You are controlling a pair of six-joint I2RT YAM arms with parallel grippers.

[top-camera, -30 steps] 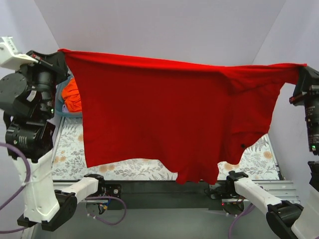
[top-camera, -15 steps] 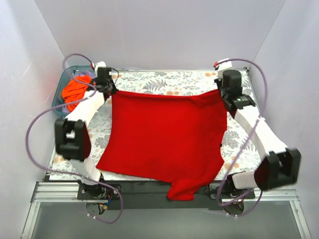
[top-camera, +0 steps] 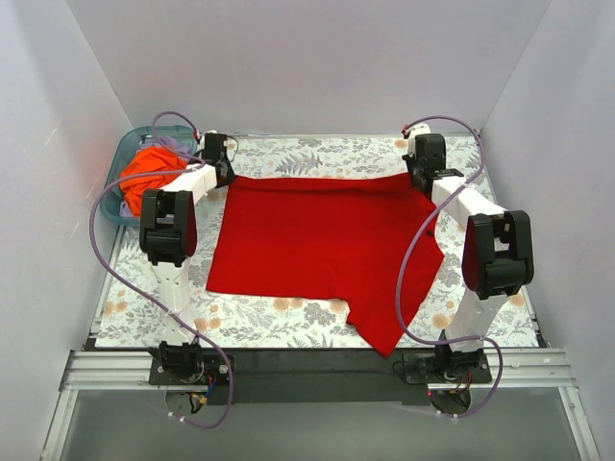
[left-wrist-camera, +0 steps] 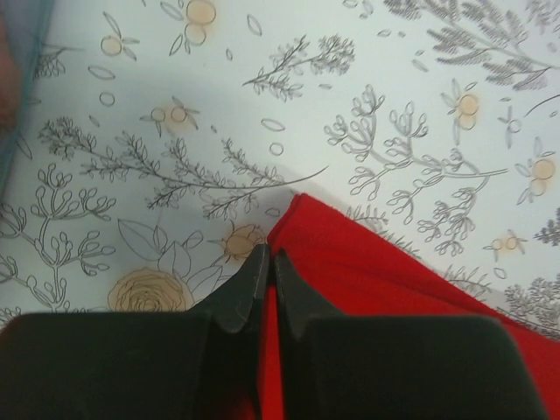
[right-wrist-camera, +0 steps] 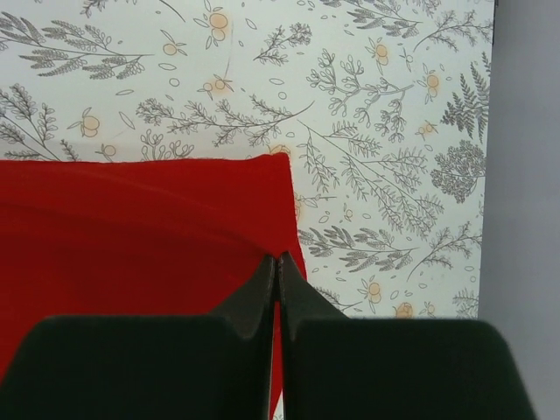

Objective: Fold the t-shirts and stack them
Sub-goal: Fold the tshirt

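Red tee (top-camera: 317, 240) now lies spread on the counter (top-camera: 288, 154). A second ago it hung high in the air, stretched between the two claws. Half a second ago it was coming down with its near hem draped over the counter's near edge. Since then it has been drawn farther back, and only a tip of cloth hangs over that edge.

There are two tees. The red one is on the counter, and the orange tee (top-camera: 149, 175) is bunched in the one teal bin (top-camera: 116, 171) at the far left corner. There are two arms and two claws.

The left claw (left-wrist-camera: 267, 261) is clenched on the red tee's far left corner, its tips pressed together over the cloth. The right claw (right-wrist-camera: 278, 262) pinches the far right corner the same way. Both are low at the counter.

The far hem runs nearly straight between the claws, with a strip of bare floral counter beyond it up to the back wall. The left side of the tee slants outward toward the near edge. It lies just beside the left arm (top-camera: 171, 226), and a bare band of counter runs along that side. The near hem lies flat and well short of the near edge, except for a tongue of cloth at the near right that reaches just over it. On the right, the right arm (top-camera: 495, 252) stands just beside the cloth, with a narrow bare band beyond it.
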